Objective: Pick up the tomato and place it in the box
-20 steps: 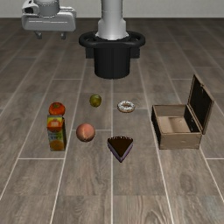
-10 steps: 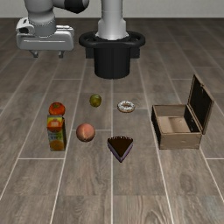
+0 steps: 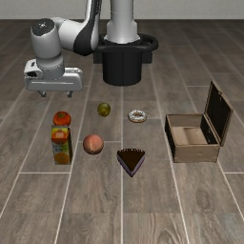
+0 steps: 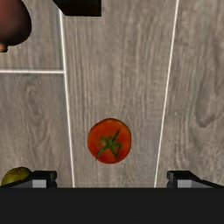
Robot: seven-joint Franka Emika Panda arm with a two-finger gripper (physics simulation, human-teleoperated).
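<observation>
The tomato (image 3: 62, 119) lies on the plank floor (image 3: 191, 210), red, with its green stalk star facing up. The arm (image 3: 84, 30) bends over from its dark base (image 3: 122, 59), and the jaws hang in the air above the tomato, a little toward the base, not touching it. In the wrist view the tomato (image 4: 109, 141) sits between and just ahead of the two fingertips (image 4: 39, 179). The jaws stand wide apart and hold nothing.

Directly against the tomato, on the side away from the base, stands an orange juice carton (image 3: 61, 146). A peach (image 3: 92, 144) is near the tomato, toward the exterior view's right. A small green fruit (image 3: 104, 109) is also near it on that side, closer to the base. Farther from the tomato in the same direction lie a doughnut (image 3: 138, 115) and a dark slice of cake (image 3: 131, 161). The box (image 3: 193, 133) is well apart from the tomato, at the exterior view's right, with its lid (image 3: 219, 108) standing up and the inside open.
</observation>
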